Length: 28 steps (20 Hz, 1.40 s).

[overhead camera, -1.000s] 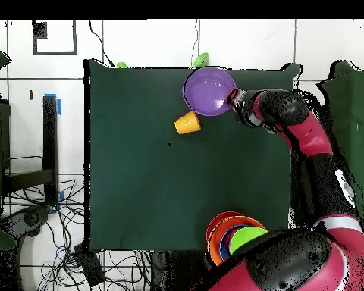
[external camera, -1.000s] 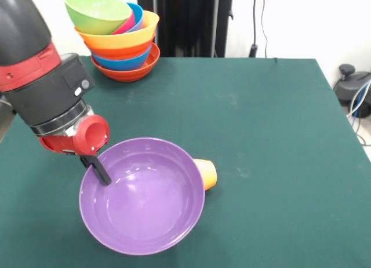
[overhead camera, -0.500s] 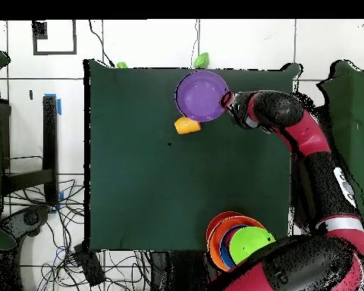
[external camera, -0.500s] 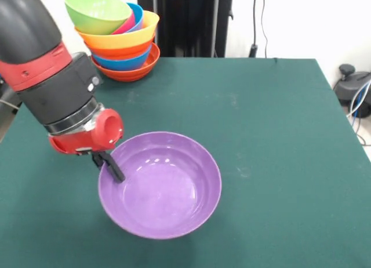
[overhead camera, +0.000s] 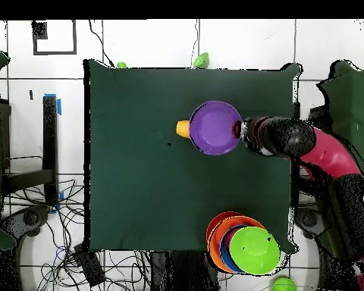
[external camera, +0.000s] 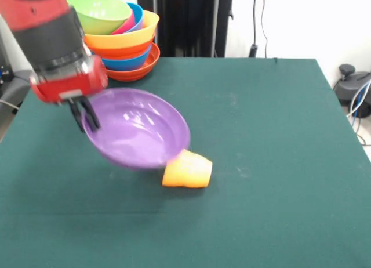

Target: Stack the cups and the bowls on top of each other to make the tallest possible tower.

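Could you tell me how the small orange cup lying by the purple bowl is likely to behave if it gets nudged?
The orange cup lies on its side on the table, so it would probably roll, likely curving because it tapers. It looks like thin glossy plastic, so probably light and easily knocked. The purple bowl, tilted in the tool, overhangs it and could brush it.

You see a purple bowl (external camera: pixel 139 129), an orange cup (external camera: pixel 187 169), a dark green table (external camera: pixel 278 163).

Orange cup (external camera: pixel 187 170) is partly covered by the purple bowl (external camera: pixel 137 127) in both views; overhead, about half of it is seen. Arm (external camera: pixel 49 30) is cut off at top/left in front view. Lower bowls of the tower (external camera: pixel 119 39) are mostly hidden by those nested above.
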Motion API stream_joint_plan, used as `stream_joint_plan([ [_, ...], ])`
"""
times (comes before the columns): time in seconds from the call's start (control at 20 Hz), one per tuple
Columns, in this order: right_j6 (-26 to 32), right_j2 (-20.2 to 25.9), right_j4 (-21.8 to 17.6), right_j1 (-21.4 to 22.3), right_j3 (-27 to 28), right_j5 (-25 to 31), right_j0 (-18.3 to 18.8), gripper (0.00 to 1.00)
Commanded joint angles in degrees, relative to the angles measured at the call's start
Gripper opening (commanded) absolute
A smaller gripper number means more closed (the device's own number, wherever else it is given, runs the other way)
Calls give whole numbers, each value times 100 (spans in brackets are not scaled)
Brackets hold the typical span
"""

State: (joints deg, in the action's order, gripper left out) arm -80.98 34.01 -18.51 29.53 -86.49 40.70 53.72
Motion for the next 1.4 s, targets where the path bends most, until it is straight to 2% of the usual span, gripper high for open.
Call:
stream_joint_plan([
  [0.05, 1532, 601, -792, 1560, -1536, -296, 320, 0],
  [0.25, 1277, 882, -500, 2336, -1906, 126, 479, 0],
  [0.35, 1327, 1093, -200, 2718, -2076, 473, 635, 0],
  [0.6, 1379, 1660, 838, 3674, -2607, 1126, 1209, 0],
  [0.7, 1660, 2012, 1280, 4137, -2929, 1263, 1570, 0],
  [0.75, 1803, 2298, 1590, 4405, -3247, 1118, 1866, 0],
  [0.95, 2210, 3128, 2409, 5141, -3939, 865, 2634, 0],
  [1.05, 2232, 3922, 2765, 5271, -4210, 647, 3192, 0],
  [1.15, 1938, 4934, 2819, 5194, -4459, 344, 3864, 0],
  [1.3, 1110, 6472, 2378, 4869, -4742, 88, 4844, 0],
  [1.4, 618, 7168, 2027, 4716, -4878, 136, 5297, 0],
])
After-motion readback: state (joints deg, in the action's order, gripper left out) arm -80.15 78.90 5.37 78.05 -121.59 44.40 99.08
